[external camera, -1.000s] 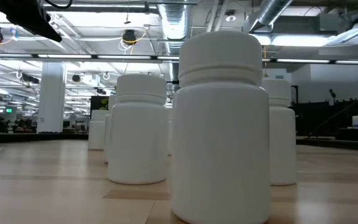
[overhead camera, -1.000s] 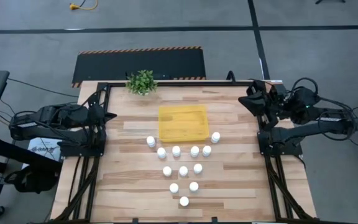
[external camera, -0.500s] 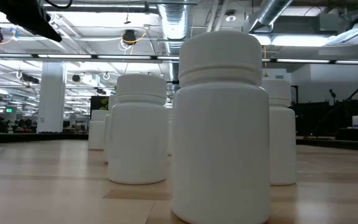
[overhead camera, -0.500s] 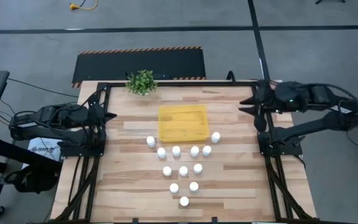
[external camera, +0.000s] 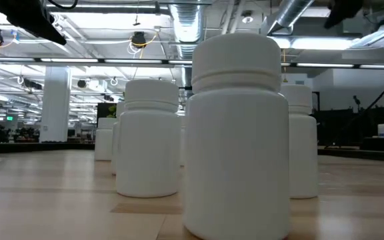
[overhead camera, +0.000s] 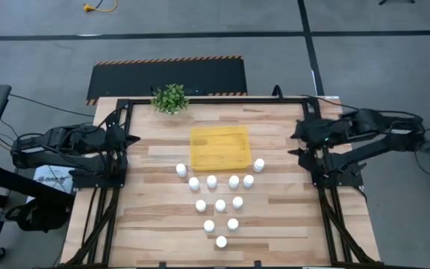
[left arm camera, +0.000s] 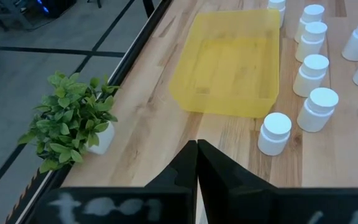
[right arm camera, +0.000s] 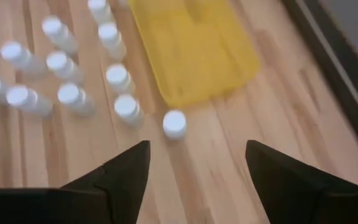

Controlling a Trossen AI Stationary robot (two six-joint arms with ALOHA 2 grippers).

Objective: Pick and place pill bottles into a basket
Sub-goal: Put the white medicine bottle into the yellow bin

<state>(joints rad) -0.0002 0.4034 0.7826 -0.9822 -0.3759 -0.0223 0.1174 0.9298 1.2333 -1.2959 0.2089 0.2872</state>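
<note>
Several white pill bottles [overhead camera: 220, 205] stand upright on their bases on the wooden table, in rows near the yellow basket [overhead camera: 219, 148]. The nearest one fills the low view [external camera: 237, 133]. The basket [left arm camera: 232, 62] lies flat with nothing in it. My left gripper [overhead camera: 129, 138] waits shut at the table's left edge [left arm camera: 196, 149]. My right gripper [overhead camera: 298, 143] hovers open at the right edge, pointing toward the bottles; in its wrist view [right arm camera: 197, 149] the closest bottle [right arm camera: 174, 123] stands beyond its fingers.
A small green plant [overhead camera: 170, 98] stands at the far left corner of the table [overhead camera: 275, 217]. Black frame rails run along the left and right edges. Bare wood lies between the right rail and the bottles.
My right gripper has opened wide. It has swung from the far right corner toward the table's near edge and turned to face the bottles. The bottles, the basket and the left arm have kept still.
</note>
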